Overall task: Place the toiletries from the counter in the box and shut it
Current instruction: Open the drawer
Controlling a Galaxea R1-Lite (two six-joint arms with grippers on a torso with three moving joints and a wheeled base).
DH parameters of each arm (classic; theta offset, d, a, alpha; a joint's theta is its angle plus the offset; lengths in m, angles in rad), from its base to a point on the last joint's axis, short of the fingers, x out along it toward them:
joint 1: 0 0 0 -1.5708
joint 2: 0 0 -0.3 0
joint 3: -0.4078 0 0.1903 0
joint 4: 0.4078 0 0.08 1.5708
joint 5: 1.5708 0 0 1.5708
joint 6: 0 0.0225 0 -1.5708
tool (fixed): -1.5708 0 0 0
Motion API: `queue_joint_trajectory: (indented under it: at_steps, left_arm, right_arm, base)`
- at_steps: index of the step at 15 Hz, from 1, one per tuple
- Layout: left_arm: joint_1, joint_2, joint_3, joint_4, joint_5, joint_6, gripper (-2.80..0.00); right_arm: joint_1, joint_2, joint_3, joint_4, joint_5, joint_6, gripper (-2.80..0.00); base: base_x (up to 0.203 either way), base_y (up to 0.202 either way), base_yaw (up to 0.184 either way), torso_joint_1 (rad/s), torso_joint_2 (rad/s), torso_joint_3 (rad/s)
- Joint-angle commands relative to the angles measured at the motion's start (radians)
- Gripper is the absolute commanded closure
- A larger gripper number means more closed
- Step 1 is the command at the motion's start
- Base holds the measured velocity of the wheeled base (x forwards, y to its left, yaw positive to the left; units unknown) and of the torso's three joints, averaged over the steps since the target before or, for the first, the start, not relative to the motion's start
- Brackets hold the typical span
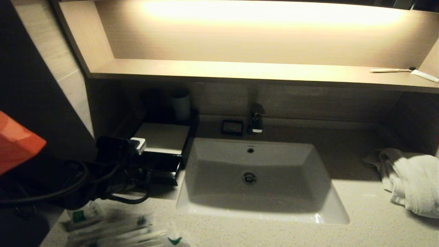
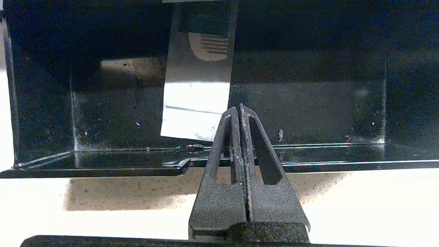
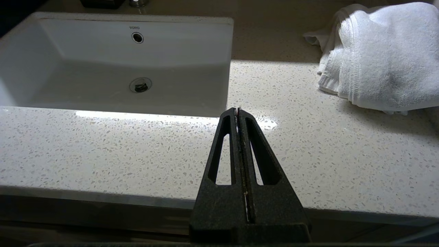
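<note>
At the lower left of the head view I saw the toiletries (image 1: 113, 228) lying on the counter (image 1: 370, 226). Just above them my left gripper (image 2: 239, 109), fingers pressed together and empty, pointed at the open drawer of the box (image 1: 164, 144). My right gripper (image 3: 237, 110), also closed, hung over the counter edge, right of the basin (image 1: 253, 171).

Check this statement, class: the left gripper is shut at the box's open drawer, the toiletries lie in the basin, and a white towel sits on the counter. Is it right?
Not quite. The toiletries lie on the counter in front of the box, not in the basin, as the head view shows. The rest stands: the left gripper is shut at the drawer, and the towel is on the counter.
</note>
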Motion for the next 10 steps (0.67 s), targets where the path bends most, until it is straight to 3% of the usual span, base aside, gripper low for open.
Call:
queue_joint_trajectory:
  at_steps: [1,6,10]
  left_arm:
    - [0.0,-0.01,0.0,0.008,0.001,0.008,0.0]
    - [0.0,-0.048,-0.008,0.087,0.001,0.016,0.0]
    - [0.0,-0.081,-0.007,0.143,0.0,0.058,0.0]
  right_arm:
    - [0.0,0.0,0.0,0.0,0.0,0.0,0.0]
    - [0.0,0.0,0.0,0.0,0.0,0.0,0.0]
    - [0.0,0.0,0.0,0.0,0.0,0.0,0.0]
  base:
    - [0.0,0.0,0.0,0.0,0.0,0.0]
    - [0.0,0.0,0.0,0.0,0.0,0.0]
    - [0.0,0.0,0.0,0.0,0.0,0.0]
